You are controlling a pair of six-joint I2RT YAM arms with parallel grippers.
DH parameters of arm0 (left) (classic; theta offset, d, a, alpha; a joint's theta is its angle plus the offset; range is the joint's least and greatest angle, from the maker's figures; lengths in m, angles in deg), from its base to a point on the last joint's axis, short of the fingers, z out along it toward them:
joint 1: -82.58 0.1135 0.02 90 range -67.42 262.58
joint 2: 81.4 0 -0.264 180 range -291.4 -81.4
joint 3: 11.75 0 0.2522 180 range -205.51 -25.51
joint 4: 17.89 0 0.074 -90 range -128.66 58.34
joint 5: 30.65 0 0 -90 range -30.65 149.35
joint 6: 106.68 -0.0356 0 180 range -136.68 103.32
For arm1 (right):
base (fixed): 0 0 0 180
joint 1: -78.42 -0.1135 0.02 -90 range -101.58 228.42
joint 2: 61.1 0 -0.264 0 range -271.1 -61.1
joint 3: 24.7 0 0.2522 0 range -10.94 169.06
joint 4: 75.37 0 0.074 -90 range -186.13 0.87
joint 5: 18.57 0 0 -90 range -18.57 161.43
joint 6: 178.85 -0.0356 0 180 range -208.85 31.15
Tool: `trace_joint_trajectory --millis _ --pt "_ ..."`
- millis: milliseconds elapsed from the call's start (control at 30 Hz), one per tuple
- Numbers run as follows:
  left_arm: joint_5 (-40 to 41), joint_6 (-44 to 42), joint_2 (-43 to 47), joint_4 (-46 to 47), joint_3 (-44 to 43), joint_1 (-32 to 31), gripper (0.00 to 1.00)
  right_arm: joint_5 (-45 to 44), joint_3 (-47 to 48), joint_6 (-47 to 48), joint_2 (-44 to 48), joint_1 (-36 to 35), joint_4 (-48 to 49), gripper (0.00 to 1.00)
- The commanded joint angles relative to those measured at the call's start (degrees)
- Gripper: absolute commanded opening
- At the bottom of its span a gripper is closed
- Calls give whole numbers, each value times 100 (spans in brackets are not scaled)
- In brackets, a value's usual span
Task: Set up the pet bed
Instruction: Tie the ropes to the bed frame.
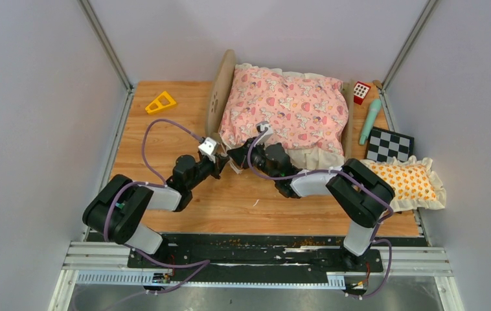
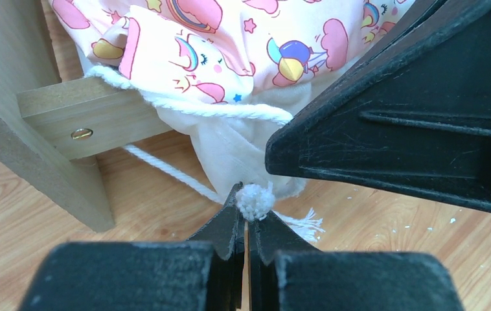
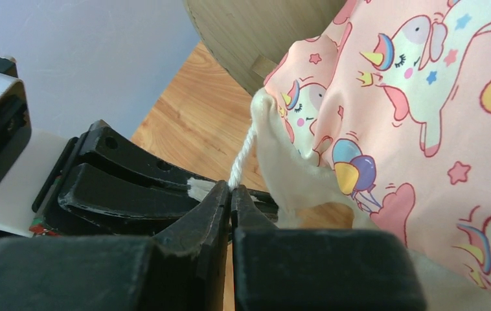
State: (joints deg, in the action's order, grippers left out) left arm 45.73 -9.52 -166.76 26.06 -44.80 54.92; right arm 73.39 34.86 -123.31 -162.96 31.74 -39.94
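Between left jaws: white cord [image 2: 254,201] end pinched | right jaws: clamped on same cord | arms low, converging; quilt [image 1: 288,107] corner just beyond.

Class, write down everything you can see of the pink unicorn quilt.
The pink unicorn quilt is soft printed fabric with a cream ruffled edge, lying rumpled over the light-wood bed frame. At its near corner a white twisted cord hangs out; the left gripper is shut on the cord's frayed end, and the right gripper is shut on the cord beside it.
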Motion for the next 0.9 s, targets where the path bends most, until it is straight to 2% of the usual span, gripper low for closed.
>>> trace_joint_trajectory --millis 0,400,767,867 --pt "-136 -168 -80 147 -260 -11 0 83 -28 9 231 24 537 0" --pt "-87 -1056 -186 -555 -528 -7 0 183 54 375 352 36 444 0" --pt "-408 -1218 -631 -20 -591 -11 0 356 256 804 495 108 -150 3" --pt "-455 -1200 -682 -149 -710 -11 0 388 350 855 429 115 -338 3"
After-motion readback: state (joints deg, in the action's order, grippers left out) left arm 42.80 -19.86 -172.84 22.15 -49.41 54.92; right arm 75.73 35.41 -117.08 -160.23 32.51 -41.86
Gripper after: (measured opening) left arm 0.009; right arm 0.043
